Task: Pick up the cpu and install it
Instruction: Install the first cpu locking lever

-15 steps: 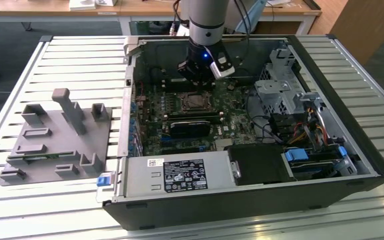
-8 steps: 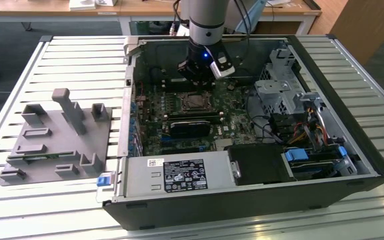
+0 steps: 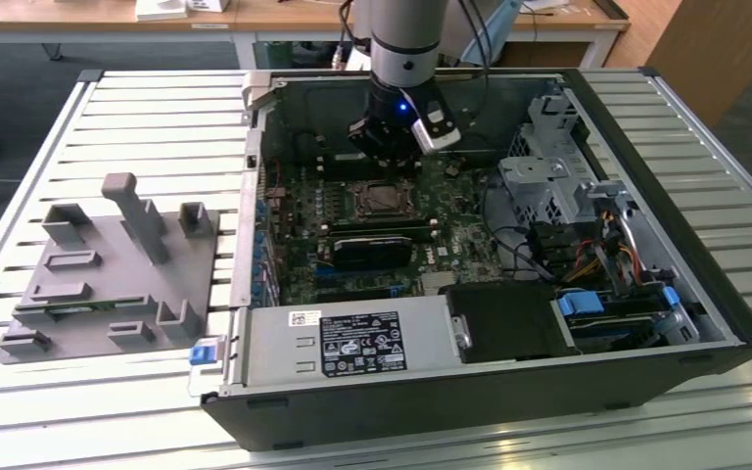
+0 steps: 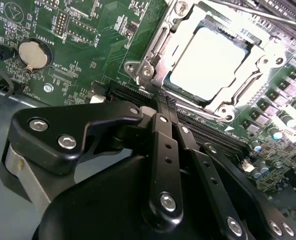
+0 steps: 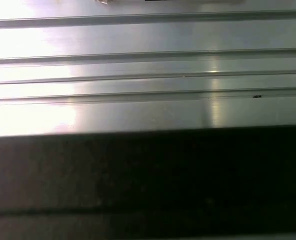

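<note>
The cpu (image 4: pixel 212 62) lies flat inside the socket (image 4: pixel 152 70) on the green motherboard (image 4: pixel 88 45), its silver top glaring bright within the metal frame. In the exterior view the cpu (image 3: pixel 379 200) sits mid-board inside the open computer case (image 3: pixel 637 127). My gripper (image 3: pixel 382 164) hangs just above and behind the socket. In the second wrist view my gripper (image 4: pixel 161 102) has its black fingers (image 4: pixel 165 150) drawn together to a point beside the socket's corner, with nothing between them.
A grey fixture (image 3: pixel 102 264) with upright holders stands on the slatted table (image 3: pixel 742 196) at the exterior view's left. Inside the case are a power supply (image 3: pixel 350 343), a drive cage (image 3: pixel 546 176), cables and a black block (image 3: pixel 369 250). A coin battery (image 4: pixel 32 54) sits on the board.
</note>
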Controlling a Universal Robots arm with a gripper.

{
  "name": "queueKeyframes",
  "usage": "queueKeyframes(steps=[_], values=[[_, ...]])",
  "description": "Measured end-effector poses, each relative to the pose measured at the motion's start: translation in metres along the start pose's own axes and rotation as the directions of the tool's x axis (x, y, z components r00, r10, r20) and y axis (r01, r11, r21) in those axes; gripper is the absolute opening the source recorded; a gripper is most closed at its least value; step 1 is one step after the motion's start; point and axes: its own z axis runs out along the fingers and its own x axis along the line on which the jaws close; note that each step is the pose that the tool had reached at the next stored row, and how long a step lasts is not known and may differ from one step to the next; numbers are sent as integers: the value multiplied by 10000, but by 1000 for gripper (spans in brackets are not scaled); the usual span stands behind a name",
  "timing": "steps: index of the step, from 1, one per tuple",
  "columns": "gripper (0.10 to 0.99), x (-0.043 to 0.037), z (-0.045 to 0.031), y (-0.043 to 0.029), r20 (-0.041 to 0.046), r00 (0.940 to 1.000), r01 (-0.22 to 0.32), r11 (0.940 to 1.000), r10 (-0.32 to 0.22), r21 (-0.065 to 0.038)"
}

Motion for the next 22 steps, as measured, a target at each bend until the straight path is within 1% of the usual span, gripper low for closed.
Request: queueKeyframes(steps=[3,6,8,11,14,16,22], values=[[106,0,15,-1,1,10000,2,10000,-2,63],[106,1,31,-2,-2,10000,1,10000,-1,92],[106,1,43,-2,0,10000,1,10000,-1,95],[106,1,41,-2,1,10000,1,10000,-1,93],[106,-2,21,4,15,10000,1,10000,-1,67],[106,-1,6,4,10,10000,1,10000,-1,80],[106,-1,23,3,15,10000,3,9996,-3,289]])
